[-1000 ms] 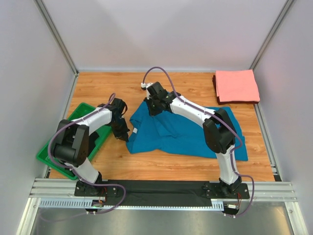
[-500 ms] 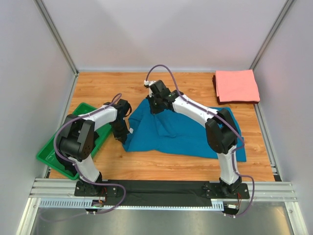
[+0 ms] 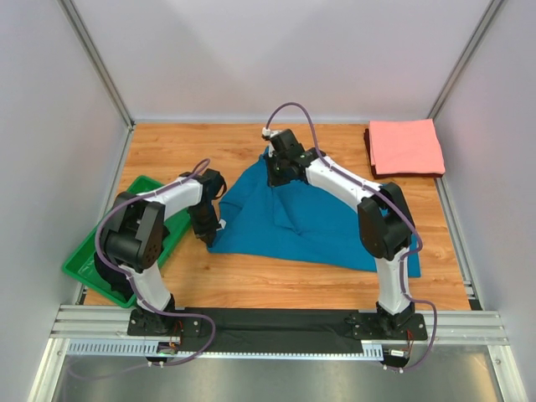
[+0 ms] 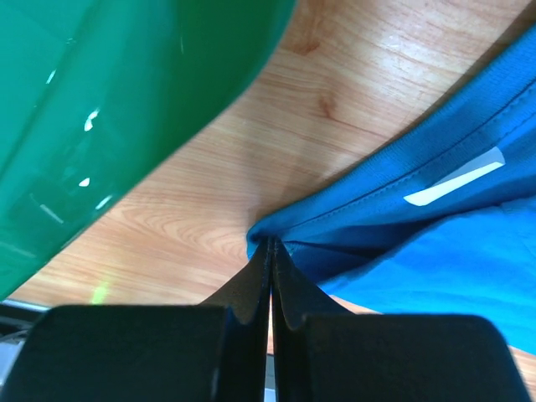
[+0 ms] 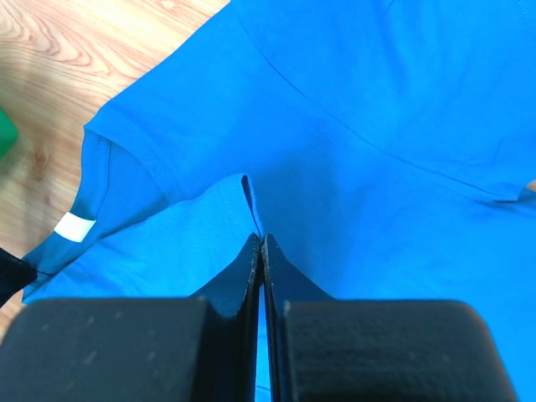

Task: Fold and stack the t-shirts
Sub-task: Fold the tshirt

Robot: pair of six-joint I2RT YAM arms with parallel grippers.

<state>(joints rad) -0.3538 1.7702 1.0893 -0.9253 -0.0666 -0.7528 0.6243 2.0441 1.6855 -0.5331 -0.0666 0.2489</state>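
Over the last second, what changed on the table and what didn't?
The right gripper, shut on the blue shirt, carried its pinched fold away from the bases and rightward, drawing the cloth into a peak. The left gripper stayed shut on the shirt's left edge, barely shifting. The pink shirt and green tray stayed put.

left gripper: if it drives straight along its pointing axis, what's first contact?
Left gripper is shut on the shirt edge, so that comes first; past it, probably bare table. The tray sits off to the side of the line. Depth is unclear.
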